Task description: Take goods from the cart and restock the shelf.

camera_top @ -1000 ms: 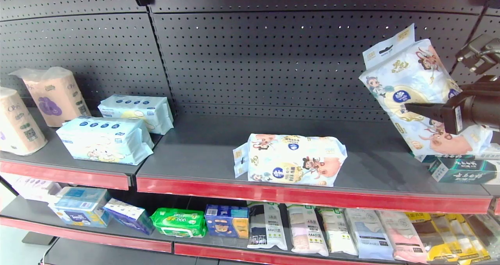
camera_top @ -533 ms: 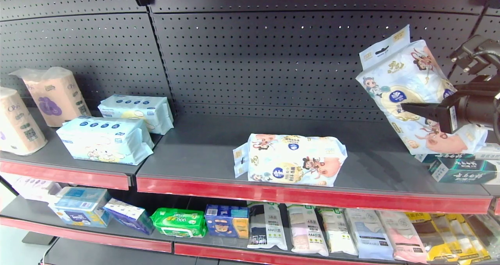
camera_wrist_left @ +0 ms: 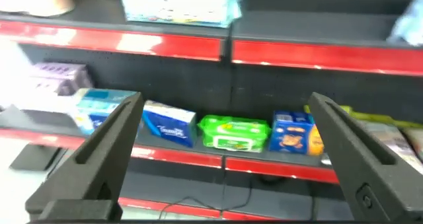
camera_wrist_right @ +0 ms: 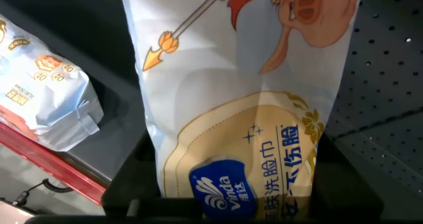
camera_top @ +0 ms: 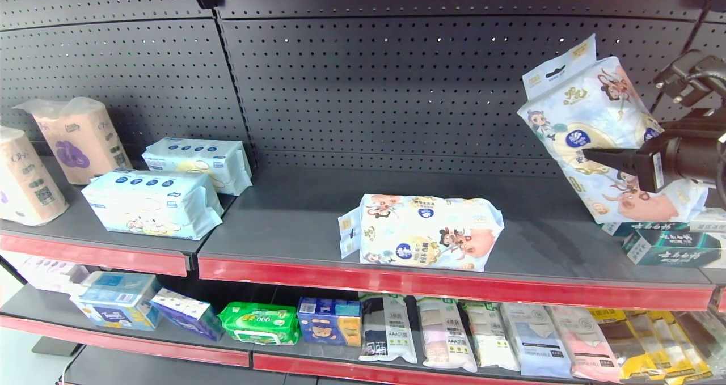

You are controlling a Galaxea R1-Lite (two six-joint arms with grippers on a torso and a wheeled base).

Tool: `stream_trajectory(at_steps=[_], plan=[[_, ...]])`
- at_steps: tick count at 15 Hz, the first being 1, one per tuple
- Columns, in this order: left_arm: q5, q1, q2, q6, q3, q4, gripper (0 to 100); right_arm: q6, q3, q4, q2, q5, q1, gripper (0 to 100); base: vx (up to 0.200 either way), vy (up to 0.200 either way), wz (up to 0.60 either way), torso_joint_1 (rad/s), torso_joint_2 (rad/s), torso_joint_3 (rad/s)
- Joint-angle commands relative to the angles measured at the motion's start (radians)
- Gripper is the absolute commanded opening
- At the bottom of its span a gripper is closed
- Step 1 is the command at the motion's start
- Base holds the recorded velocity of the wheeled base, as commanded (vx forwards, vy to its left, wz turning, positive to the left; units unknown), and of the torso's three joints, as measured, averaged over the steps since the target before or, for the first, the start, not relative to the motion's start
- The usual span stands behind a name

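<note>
My right gripper [camera_top: 615, 159] is shut on a white tissue pack [camera_top: 601, 135] printed with cartoon figures, held tilted in the air above the right end of the upper shelf [camera_top: 317, 226]. The right wrist view shows the same held pack [camera_wrist_right: 244, 98] up close between the fingers. A matching tissue pack [camera_top: 422, 232] lies flat near the shelf's front edge, left of the held one; its end also shows as the lying pack [camera_wrist_right: 43, 92]. My left gripper [camera_wrist_left: 228, 151] is open with nothing between its fingers, in front of the lower shelf [camera_wrist_left: 178, 159].
Dark green boxes [camera_top: 669, 244] sit under the held pack at the far right. Two blue tissue packs [camera_top: 153, 203] and paper rolls [camera_top: 79, 138] stand on the left shelf section. Wipes, boxes and bagged goods line the lower shelf [camera_top: 130, 345]. A perforated back panel [camera_top: 397, 90] is behind.
The right gripper has kept the held pack in nearly the same place and at the same tilt. The lying pack and the other goods have stayed put.
</note>
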Motion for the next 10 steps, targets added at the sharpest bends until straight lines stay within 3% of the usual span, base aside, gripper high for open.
stream_trajectory(at_steps=[1, 6, 7, 10], plan=[[0.007, 0.001, -0.003, 0.001, 0.001, 0.001, 100, 0.001, 0.009, 0.000, -0.003, 0.001, 0.000, 0, 0.000, 0.000, 0.00, 0.000, 0.00, 0.000], [-0.033, -0.005, -0.012, 0.001, 0.029, -0.051, 100, 0.003, 0.017, 0.000, -0.004, -0.001, -0.003, 0, 0.000, 0.000, 0.00, 0.000, 0.00, 0.000], [-0.089, -0.005, -0.012, 0.014, 0.066, -0.133, 100, 0.003, 0.024, 0.000, -0.004, -0.001, -0.008, 0, 0.000, 0.000, 0.00, 0.000, 0.00, 0.000], [-0.221, -0.005, -0.012, -0.002, 0.070, -0.150, 100, 0.003, 0.044, 0.000, -0.004, -0.001, -0.009, 0, 0.000, 0.000, 0.00, 0.000, 0.00, 0.000]])
